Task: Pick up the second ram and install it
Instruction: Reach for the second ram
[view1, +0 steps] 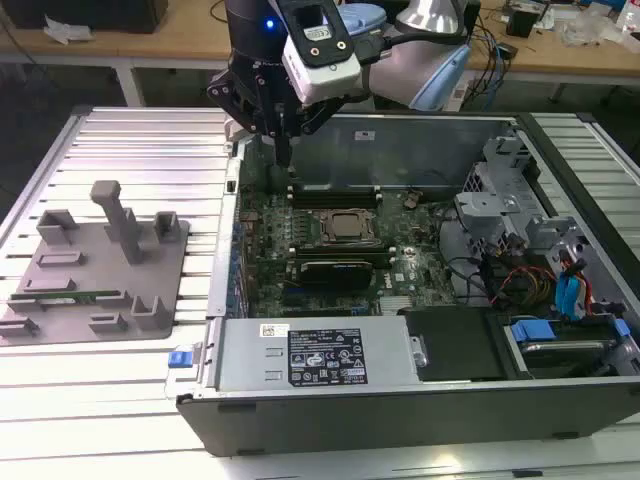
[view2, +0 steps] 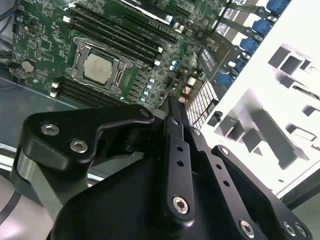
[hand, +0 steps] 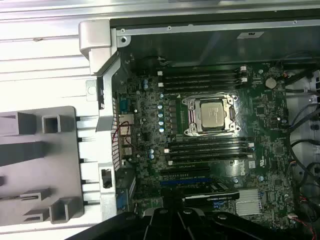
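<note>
The tool (view1: 285, 155), seemingly clenched empty, hovers above the motherboard (view1: 265, 215); second ram (view1: 85, 296) lies on fixture (view1: 100, 270).

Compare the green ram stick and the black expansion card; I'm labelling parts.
The ram stick is green and thinner; the expansion card is black and broader. The ram stick lies on the grey fixture; the expansion card sits on the motherboard. Both are long and narrow.

Robotics lab: slotted aluminium table (view1: 120, 135), open computer chassis (view1: 400, 425), cable-strewn workbenches (view1: 585, 55) behind.
</note>
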